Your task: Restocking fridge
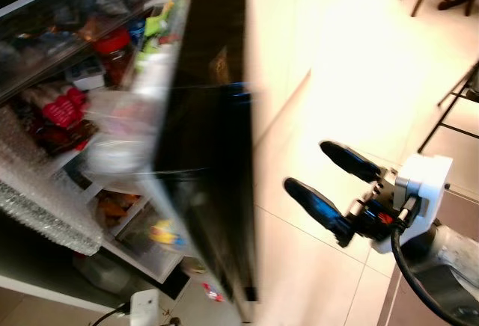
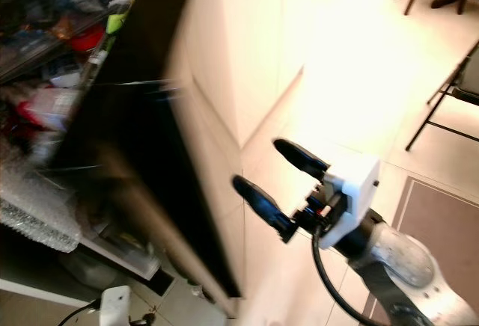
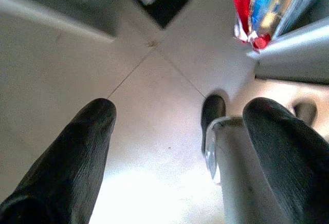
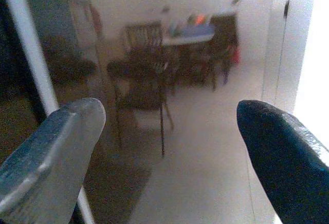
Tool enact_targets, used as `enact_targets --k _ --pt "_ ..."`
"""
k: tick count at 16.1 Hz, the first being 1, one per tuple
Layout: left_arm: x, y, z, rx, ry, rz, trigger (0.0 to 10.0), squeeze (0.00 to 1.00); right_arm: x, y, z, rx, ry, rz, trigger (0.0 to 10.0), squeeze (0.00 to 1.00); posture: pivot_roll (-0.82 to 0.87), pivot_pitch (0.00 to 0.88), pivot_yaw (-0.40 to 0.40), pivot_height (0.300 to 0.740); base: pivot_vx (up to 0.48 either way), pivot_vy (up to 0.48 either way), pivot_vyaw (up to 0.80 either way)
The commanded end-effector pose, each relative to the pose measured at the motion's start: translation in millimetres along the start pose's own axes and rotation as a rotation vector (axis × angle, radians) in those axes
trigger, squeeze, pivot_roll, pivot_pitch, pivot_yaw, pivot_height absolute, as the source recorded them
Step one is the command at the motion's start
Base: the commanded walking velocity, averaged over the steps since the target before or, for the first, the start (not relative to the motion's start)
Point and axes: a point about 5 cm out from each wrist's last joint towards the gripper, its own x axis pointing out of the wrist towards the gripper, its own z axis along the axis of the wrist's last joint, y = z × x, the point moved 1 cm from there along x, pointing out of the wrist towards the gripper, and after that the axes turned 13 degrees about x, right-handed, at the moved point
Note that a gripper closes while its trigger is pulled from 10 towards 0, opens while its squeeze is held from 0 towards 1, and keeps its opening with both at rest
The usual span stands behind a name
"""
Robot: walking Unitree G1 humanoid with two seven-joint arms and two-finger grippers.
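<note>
Fridge door [image 1: 213, 161] stands ajar, blurred, its black edge toward the robot, packed shelves [image 1: 82, 102] behind. Right gripper [image 1: 329, 180] just beside that edge, jaws wide, empty. Door's prob. heavy, stiff, glossy-slick; push on the flat face. Left gripper [image 3: 175, 147] points at the floor, jaws wide.

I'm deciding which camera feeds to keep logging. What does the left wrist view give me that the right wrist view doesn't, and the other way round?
The left wrist view looks down at the tiled floor, with a red and blue packet beside a pale fridge edge. The right wrist view faces the glossy fridge door, which reflects a chair and table. In both views, the camera's own end effector, left or right, has its fingers spread and holds nothing.
</note>
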Motion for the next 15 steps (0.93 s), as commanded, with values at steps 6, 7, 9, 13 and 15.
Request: enact_targets --k 6,7,9,13,15 --pt "-2.0 4.7 -15 -0.028 0.081 0.071 10.0 0.0 -17.7 -15.5 -2 -0.002 0.045 -0.092 10.0 0.0 -0.16 0.129 0.06 0.74 0.0 0.0 0.0" --pt "-2.0 4.7 -15 -0.028 0.082 0.073 10.0 0.0 -18.2 -15.9 -2 -0.002 0.046 -0.095 10.0 0.0 -0.16 0.129 0.06 0.74 0.0 0.0 0.0" --pt "-2.0 4.7 -15 -0.029 0.083 0.074 10.0 0.0 -18.4 -15.9 -2 -0.001 0.047 -0.095 10.0 0.0 -0.16 0.129 0.06 0.74 0.0 0.0 0.0" --pt "-2.0 4.6 -15 -0.028 0.084 0.076 10.0 0.0 -18.8 -16.0 -2 -0.001 0.047 -0.094 10.0 0.0 -0.16 0.129 0.06 0.74 0.0 0.0 0.0" --pt "-2.0 4.6 -15 -0.028 0.084 0.076 10.0 0.0 -18.9 -16.1 -2 -0.001 0.047 -0.094 10.0 0.0 -0.16 0.129 0.06 0.74 0.0 0.0 0.0"
